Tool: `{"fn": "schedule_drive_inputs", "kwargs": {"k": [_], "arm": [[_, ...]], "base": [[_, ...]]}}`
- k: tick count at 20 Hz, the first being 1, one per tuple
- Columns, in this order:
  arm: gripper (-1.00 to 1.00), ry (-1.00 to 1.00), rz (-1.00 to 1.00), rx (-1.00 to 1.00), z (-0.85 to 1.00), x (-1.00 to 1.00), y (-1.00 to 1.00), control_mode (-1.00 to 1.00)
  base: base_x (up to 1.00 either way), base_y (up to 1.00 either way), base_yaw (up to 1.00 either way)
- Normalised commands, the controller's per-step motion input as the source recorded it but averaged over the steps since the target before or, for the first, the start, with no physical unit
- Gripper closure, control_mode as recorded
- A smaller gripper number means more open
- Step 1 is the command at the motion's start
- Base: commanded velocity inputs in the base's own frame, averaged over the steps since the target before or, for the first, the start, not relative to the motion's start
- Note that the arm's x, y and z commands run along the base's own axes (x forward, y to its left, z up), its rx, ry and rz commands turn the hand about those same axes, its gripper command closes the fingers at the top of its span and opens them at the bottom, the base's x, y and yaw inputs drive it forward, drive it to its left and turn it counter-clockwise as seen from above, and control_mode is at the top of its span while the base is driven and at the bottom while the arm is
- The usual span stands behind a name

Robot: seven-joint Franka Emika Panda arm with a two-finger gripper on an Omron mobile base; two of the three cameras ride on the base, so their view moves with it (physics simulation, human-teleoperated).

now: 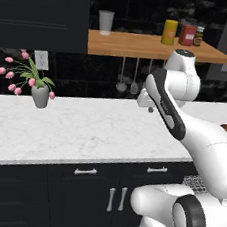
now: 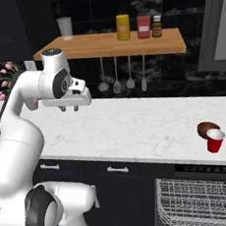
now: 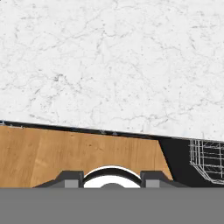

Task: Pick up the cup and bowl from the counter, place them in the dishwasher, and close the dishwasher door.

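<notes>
Cup and bowl sit well right of hand on counter.

My arm is white with dark joints. The counter under it is white marble with faint grey veins, and the same veining runs across it in my hand view. On it I see a red cup with a white inside, touching a brown bowl. The dishwasher is black with a grey wire rack. The cabinets are dark with silver handles. The shelf is brown wood and carries a yellow canister, a red box, a brown jar and a pale grey cup. Pink flowers with green leaves stand in a grey vase. The floor is wood-brown.
</notes>
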Motion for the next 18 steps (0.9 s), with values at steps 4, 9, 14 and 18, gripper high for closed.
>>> {"fn": "schedule_drive_inputs", "kwargs": {"k": [4, 9, 14, 18], "arm": [[-1.0, 0.02, 0.0, 0.01, -0.02, -0.18, -0.12, -1.0], [-1.0, -0.01, -0.24, 0.08, 0.0, -0.94, -0.58, -1.0], [-1.0, -0.01, -0.31, 0.12, -0.08, -1.0, -0.7, -1.0], [-1.0, 0.02, -0.08, -0.01, -0.33, -0.07, -0.28, -1.0]], "base": [[0.0, 0.0, 0.0], [0.0, 0.0, 0.0], [0.0, 0.0, 0.0], [0.0, 0.0, 0.0]]}}
